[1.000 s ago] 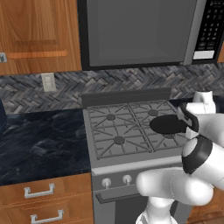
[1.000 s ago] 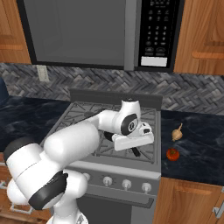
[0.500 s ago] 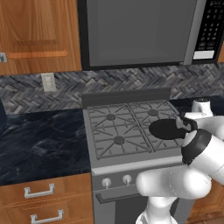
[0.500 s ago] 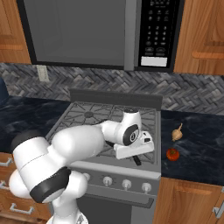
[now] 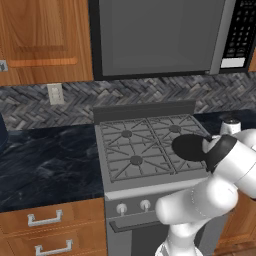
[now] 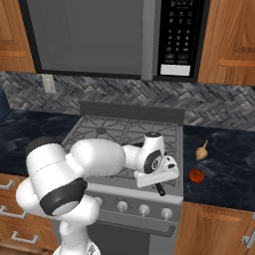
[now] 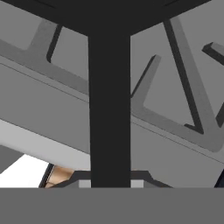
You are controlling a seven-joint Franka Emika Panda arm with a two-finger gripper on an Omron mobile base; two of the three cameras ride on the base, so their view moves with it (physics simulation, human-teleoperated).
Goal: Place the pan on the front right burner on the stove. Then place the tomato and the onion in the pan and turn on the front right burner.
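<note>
**Pan at the front right burner, grip not yet let go**

My gripper point(image 6: 158, 185) is clamped on the long thin handle point(image 7: 109, 109) of the round shallow black frying pan point(image 5: 189, 146), which sits over the front right burner of the grey steel gas stove point(image 5: 131, 150). I judge placement nearly finished; next I should release and fetch the glossy red tomato point(image 6: 196, 175) and tan onion point(image 6: 201, 150) near the counter's left edge. The handle's long axis points toward the stove's front edge.

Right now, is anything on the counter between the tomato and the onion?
No. In the right base view, the tomato and the onion lie apart on the dark counter, with only bare countertop between them.
</note>
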